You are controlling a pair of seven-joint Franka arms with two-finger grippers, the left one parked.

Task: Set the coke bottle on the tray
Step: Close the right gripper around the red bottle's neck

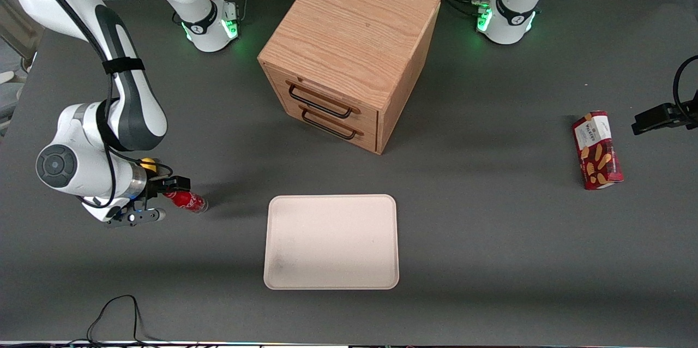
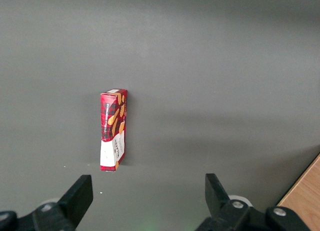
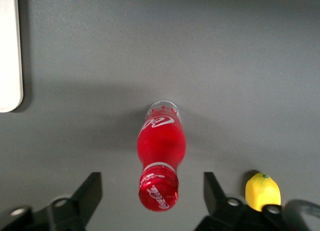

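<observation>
Now the gripper [image 1: 163, 195] hangs low over the table [image 1: 491, 239] at the working arm's end, directly above the bottle [image 1: 187, 200]. Fingers [image 3: 90, 191] spread wide, one on each side of the cap [image 3: 158, 191], neither touching it, as the right wrist view shows.

Bottle: red, white script on its side, clear base; in the right wrist view the cap faces the camera and the base rests on the table. It stands on the bare grey surface, not on the tray [image 1: 331, 241].

Tray: cream, flat, rounded corners, nothing on it. It lies near the bottle, a gap of table between them, and nearer the front camera than the cabinet [image 1: 349, 53]. One edge of it shows in the right wrist view [image 3: 10, 51].

Lemon [image 1: 148, 163]: small, yellow, just beside the bottle, slightly farther from the front camera, partly hidden by the arm's wrist. Also seen past one finger in the right wrist view [image 3: 262, 191].

Cabinet: wood, two drawers with dark handles, mid-table.

Biscuit box [image 1: 597, 150]: dark red, lying toward the parked arm's end, well apart from all else
</observation>
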